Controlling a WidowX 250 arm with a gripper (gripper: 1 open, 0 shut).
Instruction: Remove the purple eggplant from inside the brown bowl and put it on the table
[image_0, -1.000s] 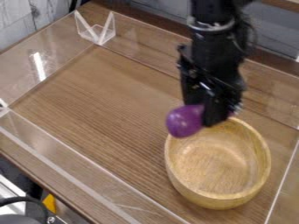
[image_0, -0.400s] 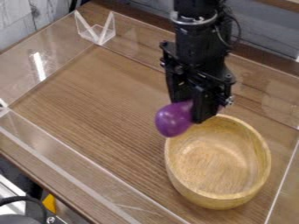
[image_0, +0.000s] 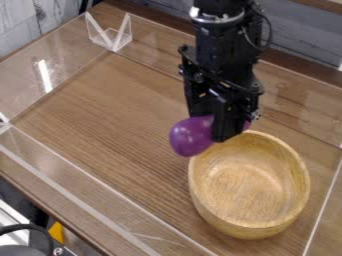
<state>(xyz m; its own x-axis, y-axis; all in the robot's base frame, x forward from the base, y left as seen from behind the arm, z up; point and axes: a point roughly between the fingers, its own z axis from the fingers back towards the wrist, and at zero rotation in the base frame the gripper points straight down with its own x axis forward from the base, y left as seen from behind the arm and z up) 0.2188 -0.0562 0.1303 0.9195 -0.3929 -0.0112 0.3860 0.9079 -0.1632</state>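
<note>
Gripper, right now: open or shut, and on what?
Gripper: closed, holding the eggplant above the table by the bowl's rim.

I can read no lettering, labels, brands, numbers or signs on anything in my view.
</note>
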